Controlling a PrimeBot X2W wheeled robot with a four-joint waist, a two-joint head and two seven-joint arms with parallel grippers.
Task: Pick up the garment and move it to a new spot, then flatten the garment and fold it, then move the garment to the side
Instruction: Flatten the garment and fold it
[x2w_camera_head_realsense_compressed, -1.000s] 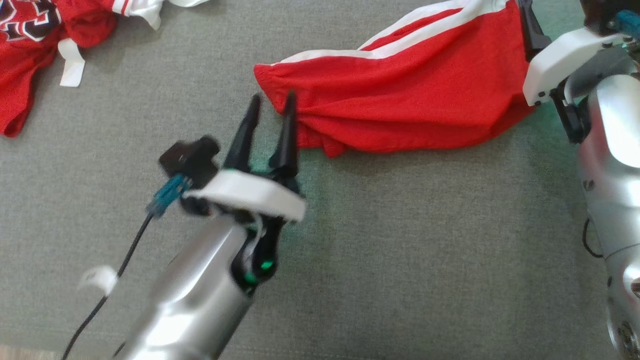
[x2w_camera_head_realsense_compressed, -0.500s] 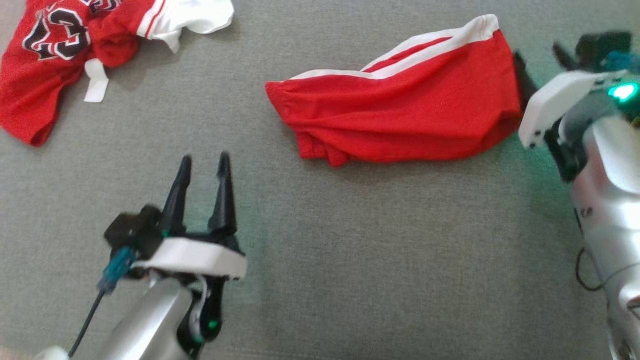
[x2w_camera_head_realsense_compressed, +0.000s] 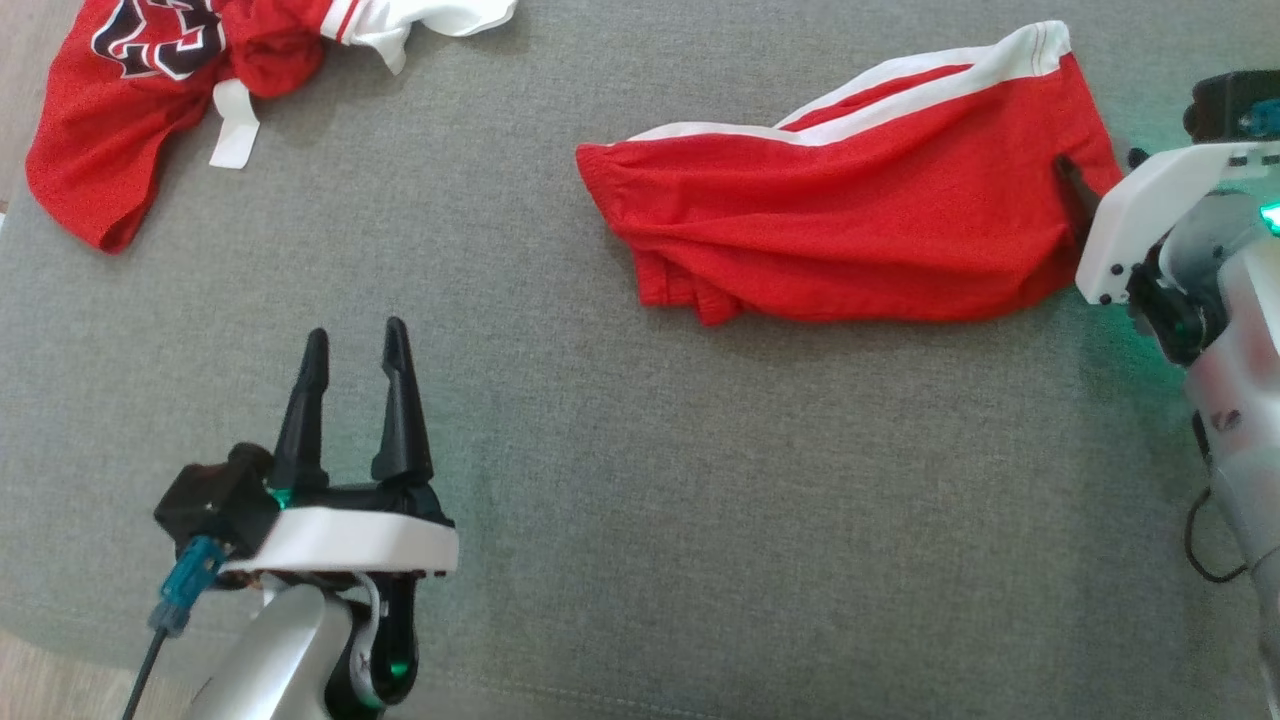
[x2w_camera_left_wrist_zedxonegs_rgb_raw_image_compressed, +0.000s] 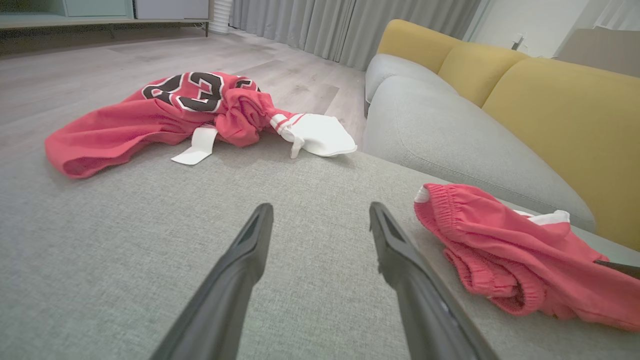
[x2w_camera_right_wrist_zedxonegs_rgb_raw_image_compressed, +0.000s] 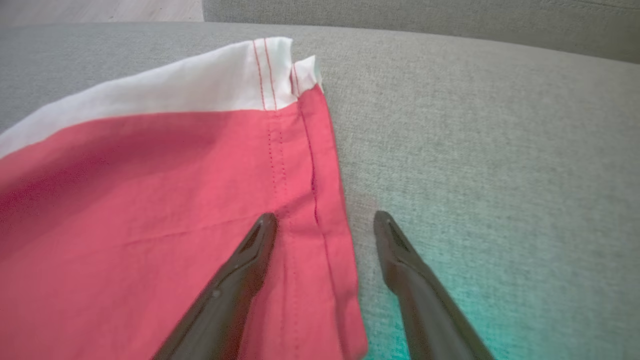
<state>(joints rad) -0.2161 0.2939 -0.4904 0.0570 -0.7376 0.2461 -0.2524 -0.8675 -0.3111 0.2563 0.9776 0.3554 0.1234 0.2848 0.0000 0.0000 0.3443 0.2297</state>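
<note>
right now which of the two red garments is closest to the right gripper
The red shorts with the white stripe: the open right gripper straddles their hem. The numbered jersey lies far left.

The head view's top edge crops the jersey (x2w_camera_head_realsense_compressed: 100, 170), and the right wrist view's left edge crops the shorts (x2w_camera_right_wrist_zedxonegs_rgb_raw_image_compressed: 150, 200).

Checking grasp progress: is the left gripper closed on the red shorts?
No, the left gripper stands open over the grey cushion, well apart from the red shorts.
</note>
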